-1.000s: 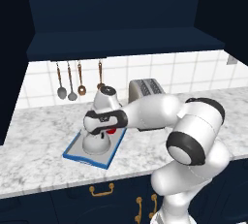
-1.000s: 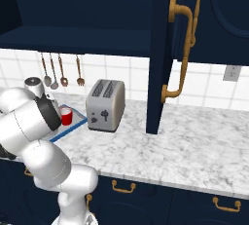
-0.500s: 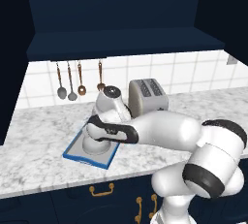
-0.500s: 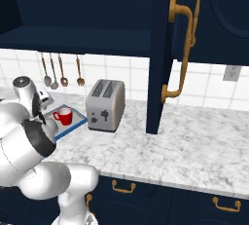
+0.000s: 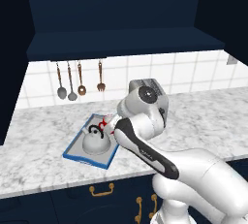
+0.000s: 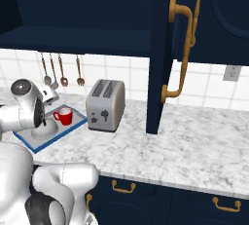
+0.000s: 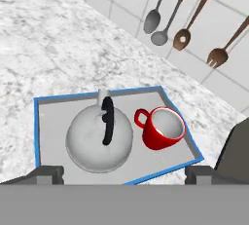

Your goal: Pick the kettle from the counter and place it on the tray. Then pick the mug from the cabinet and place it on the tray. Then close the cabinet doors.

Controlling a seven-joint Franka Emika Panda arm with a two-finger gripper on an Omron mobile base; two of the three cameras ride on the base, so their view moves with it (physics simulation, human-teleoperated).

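The blue-rimmed grey tray (image 7: pixel 53 103) (image 5: pixel 73 154) (image 6: pixel 25 142) lies on the marbled counter (image 5: pixel 34 160) (image 6: pixel 194 146). On it stand the silver kettle (image 7: pixel 87 143) (image 5: pixel 96 141) (image 6: pixel 44 131) with its arched black handle, and beside it the red mug (image 7: pixel 163 130) (image 6: pixel 63 116) (image 5: pixel 104 120), upright with its handle toward the kettle. My gripper (image 7: pixel 124 174) hangs above the tray's near edge, open wide, with nothing between its fingertips (image 7: pixel 47 174). The navy cabinet (image 5: pixel 126 19) above is open, and one cabinet door (image 6: pixel 163 48) stands swung out.
A boxy silver toaster (image 6: pixel 104 104) stands on the counter right of the tray. Spoons and a fork (image 7: pixel 221 48) (image 5: pixel 80 80) hang on the tiled wall behind it. The open door's brass handle (image 6: pixel 184 48) juts over the counter. Bare marble stretches to the right (image 6: pixel 204 141).
My hand has lifted up and back off the tray, leaving the red mug standing free beside the kettle. The jaws widened slightly.
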